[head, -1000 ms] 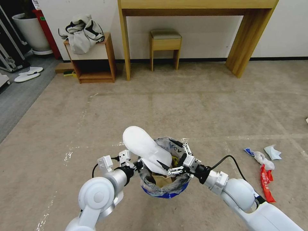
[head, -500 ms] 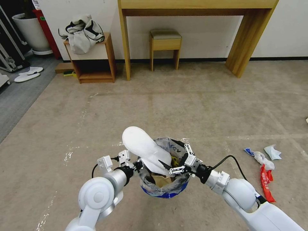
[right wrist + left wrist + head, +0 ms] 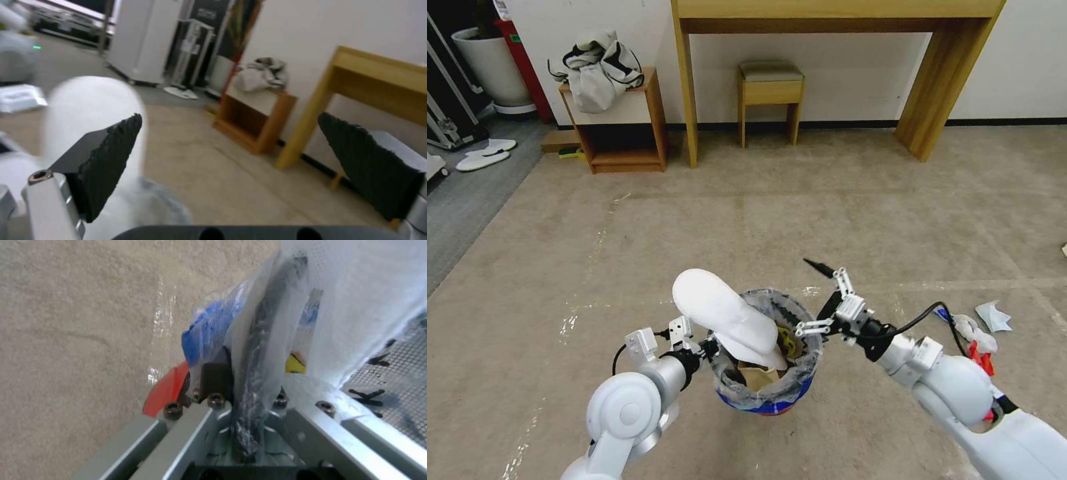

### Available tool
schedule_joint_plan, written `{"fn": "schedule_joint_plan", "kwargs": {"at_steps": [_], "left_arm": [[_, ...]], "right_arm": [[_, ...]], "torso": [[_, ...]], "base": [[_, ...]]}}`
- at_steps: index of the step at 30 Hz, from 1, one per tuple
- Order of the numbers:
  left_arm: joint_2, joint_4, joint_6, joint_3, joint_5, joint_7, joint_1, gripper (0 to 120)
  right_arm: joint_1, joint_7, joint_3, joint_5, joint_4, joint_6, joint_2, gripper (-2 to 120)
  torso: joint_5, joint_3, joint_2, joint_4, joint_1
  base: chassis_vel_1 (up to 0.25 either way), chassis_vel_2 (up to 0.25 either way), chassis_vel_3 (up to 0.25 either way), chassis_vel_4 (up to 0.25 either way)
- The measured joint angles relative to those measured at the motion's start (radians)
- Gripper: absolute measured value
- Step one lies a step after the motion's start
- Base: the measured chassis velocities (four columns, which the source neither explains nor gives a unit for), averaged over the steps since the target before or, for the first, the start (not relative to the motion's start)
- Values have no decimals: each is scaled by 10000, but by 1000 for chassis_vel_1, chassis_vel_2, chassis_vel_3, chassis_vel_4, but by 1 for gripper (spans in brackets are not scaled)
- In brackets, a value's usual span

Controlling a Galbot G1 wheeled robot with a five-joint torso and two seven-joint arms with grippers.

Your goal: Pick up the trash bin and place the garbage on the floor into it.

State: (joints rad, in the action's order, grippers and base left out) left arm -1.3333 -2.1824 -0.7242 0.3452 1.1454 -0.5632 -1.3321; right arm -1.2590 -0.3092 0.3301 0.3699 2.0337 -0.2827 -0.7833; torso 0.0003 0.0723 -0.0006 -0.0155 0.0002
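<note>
White slipper now rests free in the trash bin; right gripper has withdrawn, spread apart; left gripper stays clamped on its rim.

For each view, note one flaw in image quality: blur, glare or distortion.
Head view: wide-angle bending curves the desk and floor edges. Left wrist view: too close, so the left gripper and the trash bin rim it clamps look soft, with glare on the plastic. Right wrist view: the white slipper is smeared; the open right gripper is sharper.
</note>
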Motion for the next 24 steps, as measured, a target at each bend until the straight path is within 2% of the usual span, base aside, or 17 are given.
{"fn": "schedule_joint_plan", "kwargs": {"at_steps": [4, 6, 12, 15, 21, 24], "left_arm": [[17, -1, 5, 11, -85, 37, -5, 1], [47, 51, 9, -28, -242, 131, -15, 1], [142, 100, 15, -62, -426, 262, -30, 1], [258, 144, 24, -163, -487, 349, 31, 1], [253, 241, 31, -304, -474, 371, 226, 1], [261, 460, 37, -457, -518, 471, 490, 1]], "right_arm": [[-492, 113, 923, 40, -61, -1, -148, 100], [-1068, 136, 1932, 0, -258, -1, -414, 100], [-1789, 136, 3060, -249, -599, -91, -826, 100], [-2462, 121, 4279, -781, -1349, -392, -1439, 100], [-2634, 137, 4791, -958, -1853, -442, -1770, 100], [-2619, 352, 5045, -959, -2392, -181, -1944, 100]], "torso": [[0, 0, 0, -4, 0], [1, 0, 0, -4, 0], [1, 0, 1, -6, 0], [2, -1, 1, -4, 0], [1, -1, 0, -5, 0], [1, 0, 1, -4, 0]], "base": [[0, 0, 0, 0], [0, 0, 0, 0], [0, 0, 0, 0], [0, 0, 0, 0], [0, 0, 0, 0], [0, 0, 0, 0]]}}
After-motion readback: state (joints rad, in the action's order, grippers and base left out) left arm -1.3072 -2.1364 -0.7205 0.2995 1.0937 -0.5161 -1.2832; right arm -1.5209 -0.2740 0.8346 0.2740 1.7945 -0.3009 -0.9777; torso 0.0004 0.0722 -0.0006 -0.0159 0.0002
